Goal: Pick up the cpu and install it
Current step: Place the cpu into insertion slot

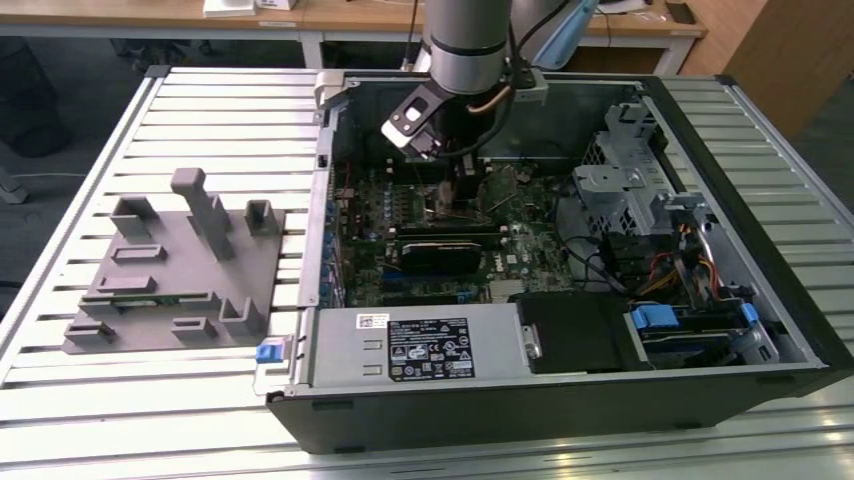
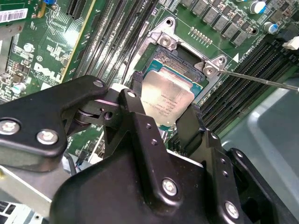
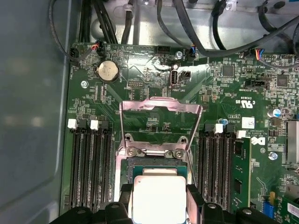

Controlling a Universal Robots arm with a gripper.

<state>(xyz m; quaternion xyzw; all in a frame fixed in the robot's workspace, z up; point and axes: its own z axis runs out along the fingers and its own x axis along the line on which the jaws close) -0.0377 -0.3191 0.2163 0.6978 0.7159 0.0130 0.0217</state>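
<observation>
The cpu (image 2: 170, 95), a small square chip with a pale silver top, sits between my gripper's two black fingertips directly over the open socket (image 2: 183, 57) on the green motherboard. My gripper (image 2: 163, 105) is shut on the cpu, one finger (image 2: 136, 83) on each of two opposite edges. The first wrist view has the cpu (image 3: 159, 198) low over the socket (image 3: 154, 164), with the metal load plate (image 3: 161, 106) standing raised behind it. I cannot tell whether the chip rests in the socket or hovers just above. In the exterior view my gripper (image 1: 454, 195) reaches down inside the computer case.
The open computer case (image 1: 787, 300) has walls all around the arm. Memory slots (image 3: 88, 168) flank the socket, and a thin lever (image 2: 261, 80) sticks out beside it. A grey plastic fixture (image 1: 174, 270) lies on the slatted table at the exterior view's left. Drive cage (image 1: 627, 180) stands right.
</observation>
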